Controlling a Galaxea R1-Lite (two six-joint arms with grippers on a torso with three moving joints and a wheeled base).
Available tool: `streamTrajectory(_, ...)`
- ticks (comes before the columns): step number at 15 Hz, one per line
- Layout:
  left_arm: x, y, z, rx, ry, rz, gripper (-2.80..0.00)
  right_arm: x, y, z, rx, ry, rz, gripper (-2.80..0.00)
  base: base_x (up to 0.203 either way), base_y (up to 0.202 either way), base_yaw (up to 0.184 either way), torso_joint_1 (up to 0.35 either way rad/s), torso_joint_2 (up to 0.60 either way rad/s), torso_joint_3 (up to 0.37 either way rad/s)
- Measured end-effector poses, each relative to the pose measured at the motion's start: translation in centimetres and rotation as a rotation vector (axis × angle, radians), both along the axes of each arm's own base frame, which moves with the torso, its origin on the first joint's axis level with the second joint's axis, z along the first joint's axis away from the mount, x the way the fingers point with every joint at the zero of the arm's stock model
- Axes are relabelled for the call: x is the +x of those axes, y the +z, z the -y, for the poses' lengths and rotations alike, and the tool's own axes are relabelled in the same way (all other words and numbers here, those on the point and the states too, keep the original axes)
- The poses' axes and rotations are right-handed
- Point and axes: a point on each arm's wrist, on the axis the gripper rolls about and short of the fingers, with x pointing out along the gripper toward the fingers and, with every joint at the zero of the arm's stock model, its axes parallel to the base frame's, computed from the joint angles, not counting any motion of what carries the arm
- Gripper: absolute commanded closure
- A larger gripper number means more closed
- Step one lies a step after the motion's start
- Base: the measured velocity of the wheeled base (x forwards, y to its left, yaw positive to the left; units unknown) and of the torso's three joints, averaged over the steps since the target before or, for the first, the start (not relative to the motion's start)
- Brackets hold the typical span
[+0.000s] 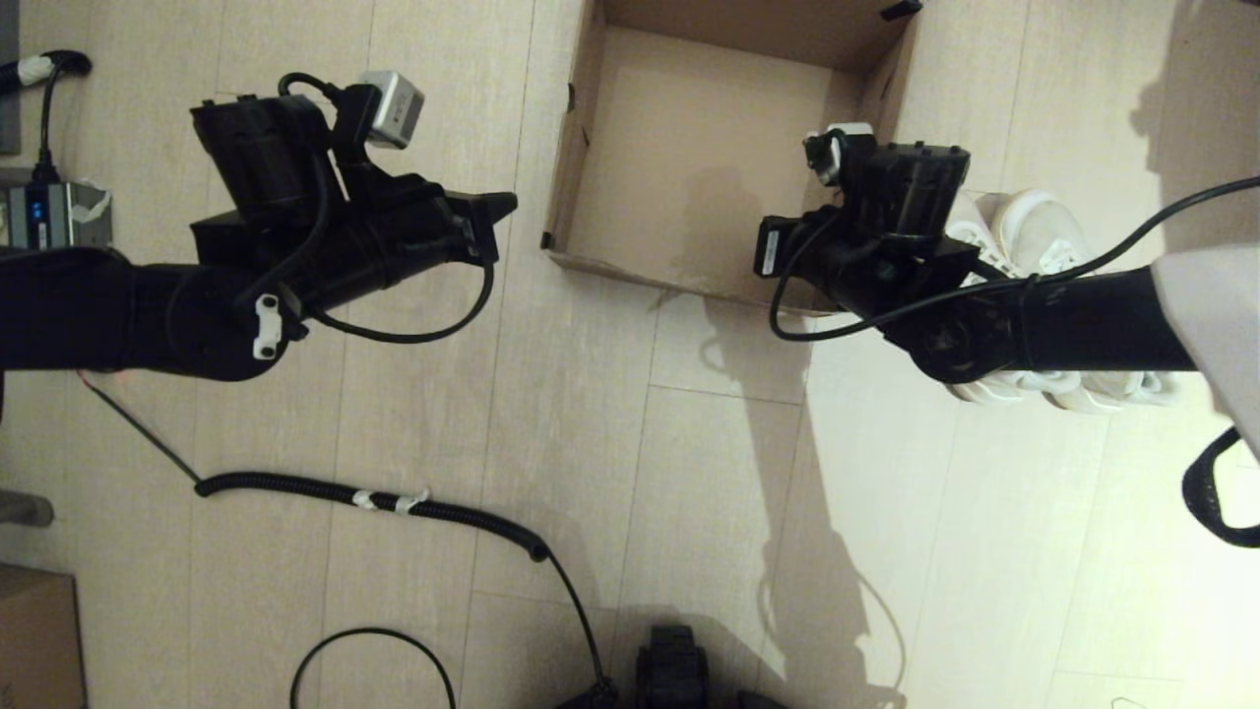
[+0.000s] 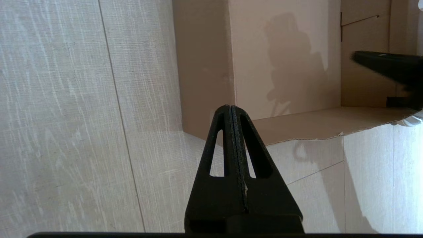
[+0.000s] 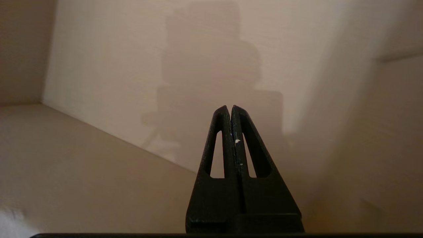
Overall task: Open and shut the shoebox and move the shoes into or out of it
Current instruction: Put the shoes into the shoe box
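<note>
The brown cardboard shoebox (image 1: 679, 158) lies open on the pale floor at the top centre, and its inside is bare. Black tape (image 1: 901, 10) marks its far right corner. The white sneakers (image 1: 1043, 231) stand on the floor just right of the box, mostly hidden under my right arm. My left gripper (image 1: 507, 205) hovers left of the box, shut and empty, its tip (image 2: 231, 107) aimed at the box's near left corner (image 2: 205, 99). My right gripper (image 1: 768, 246) hangs over the box's near right corner, shut and empty (image 3: 230, 107), facing the box's inner walls (image 3: 132, 66).
A black coiled cable (image 1: 394, 497) runs across the floor in front of me. A plain brown carton (image 1: 34, 640) sits at the lower left, and a grey device (image 1: 49, 212) with a cord sits at the far left. A black object (image 1: 671, 665) is at the bottom centre.
</note>
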Motion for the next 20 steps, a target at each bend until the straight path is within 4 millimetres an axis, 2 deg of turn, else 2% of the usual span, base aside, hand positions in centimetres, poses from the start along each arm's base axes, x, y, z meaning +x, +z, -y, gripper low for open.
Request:
streamTrajectory(3, 0.1, -0.2, 0.0, 0.000, 0.002, -0.005, 0.00, 1.6, -1.6, -1.8, -0.012, 0.024, -0.034, 0.00, 0.000, 0.000, 0.000, 0.000, 0.00, 0.000)
streamTrajectory(6, 0.3, -0.3, -0.1, 0.000, 0.004, -0.010, 0.00, 2.1, -3.0, -2.5, -0.022, 0.034, -0.073, 0.00, 0.000, 0.000, 0.000, 0.000, 0.00, 0.000)
streamTrajectory(11, 0.4, -0.3, -0.4, -0.001, 0.010, -0.008, 0.00, 0.4, -2.0, -1.8, -0.010, 0.036, -0.158, 0.00, 0.000, 0.000, 0.000, 0.000, 0.00, 0.000)
streamTrajectory(15, 0.4, -0.5, -0.4, 0.001, 0.011, -0.013, 0.00, -1.2, -2.1, -1.1, -0.003, 0.037, -0.209, 0.00, 0.000, 0.000, 0.000, 0.000, 0.00, 0.000)
streamTrajectory(20, 0.5, -0.7, -0.3, 0.003, 0.010, -0.021, 0.00, -2.0, -2.8, -1.0, 0.009, 0.055, -0.302, 0.00, 0.000, 0.000, 0.000, 0.000, 0.00, 0.000)
